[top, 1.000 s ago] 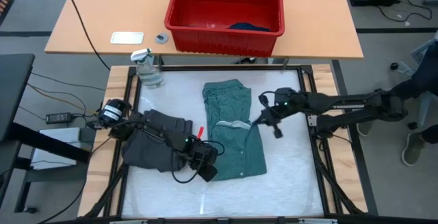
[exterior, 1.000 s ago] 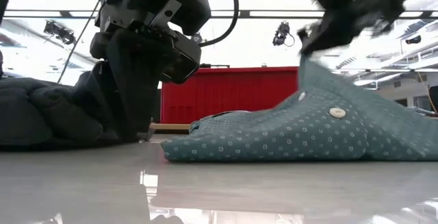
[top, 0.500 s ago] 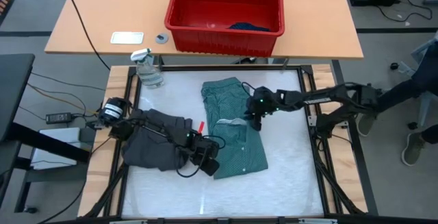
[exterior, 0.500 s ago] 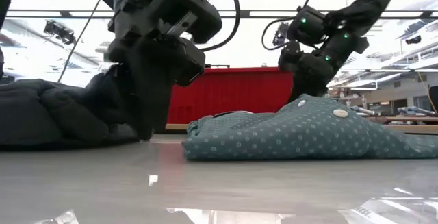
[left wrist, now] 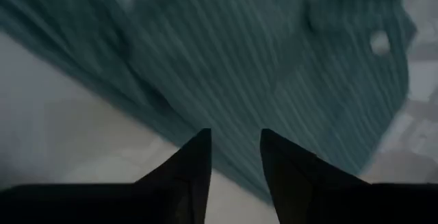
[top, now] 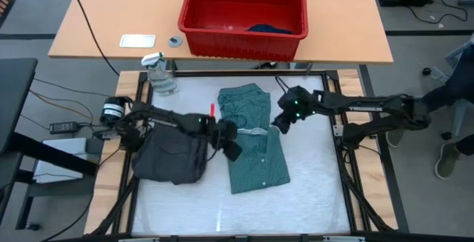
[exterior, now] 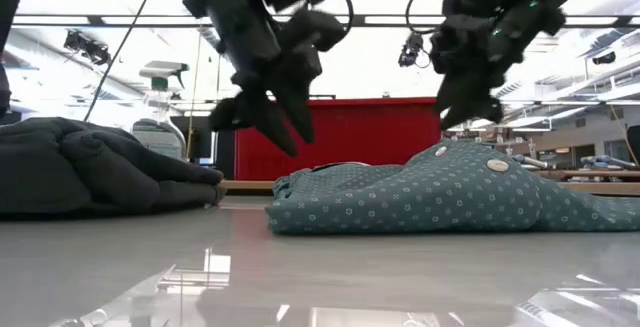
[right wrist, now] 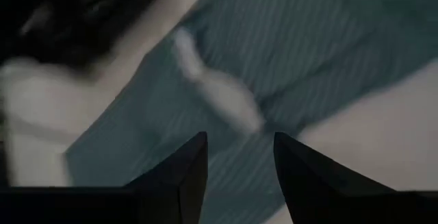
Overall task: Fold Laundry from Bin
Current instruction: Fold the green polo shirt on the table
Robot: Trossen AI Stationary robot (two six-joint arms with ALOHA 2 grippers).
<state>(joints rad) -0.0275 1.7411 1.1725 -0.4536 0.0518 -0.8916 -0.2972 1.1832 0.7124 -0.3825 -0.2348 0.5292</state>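
High view puts the teal dotted shirt (top: 253, 138) folded mid-counter (top: 311, 190), and both our pincers hang just over it holding nothing. Left pincer (top: 231, 149) is at its left edge, right pincer (top: 281, 124) at its right edge, each slightly parted. Dark grey piece (top: 169, 152) sits left of it; red bin (top: 244, 16) is behind on the wooden counter.
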